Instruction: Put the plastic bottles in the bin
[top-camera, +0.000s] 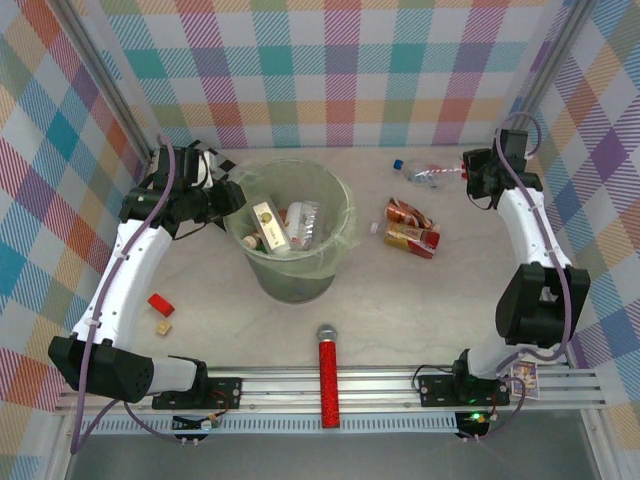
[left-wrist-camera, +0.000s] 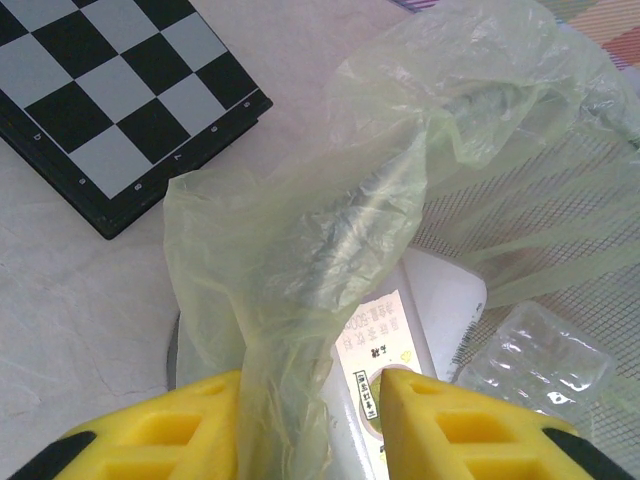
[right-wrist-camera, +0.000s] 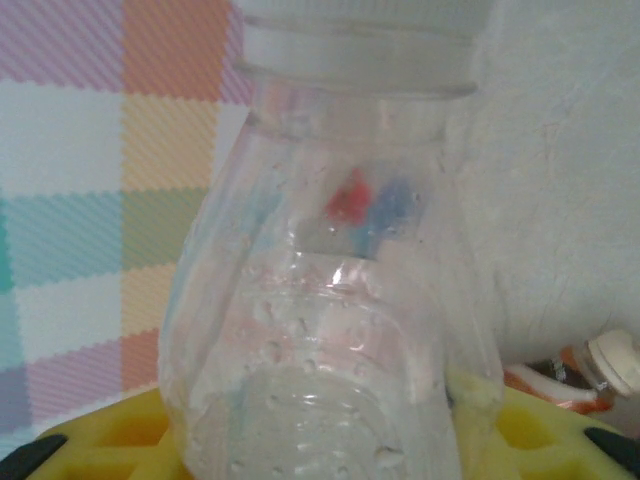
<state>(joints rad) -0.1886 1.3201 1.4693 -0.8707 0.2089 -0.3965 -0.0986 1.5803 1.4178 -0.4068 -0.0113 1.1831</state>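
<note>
While the left end effector, part-closed, pinches the liner at the 9 o'clock rim of the bin, the right end effector is clamped on a clear bottle at 1 o'clock above the surface. Bin sits near centre.

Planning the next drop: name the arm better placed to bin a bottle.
Right. The right pincer grips the clear bottle; the left pincer is busy pinching the liner at the bin rim.
</note>
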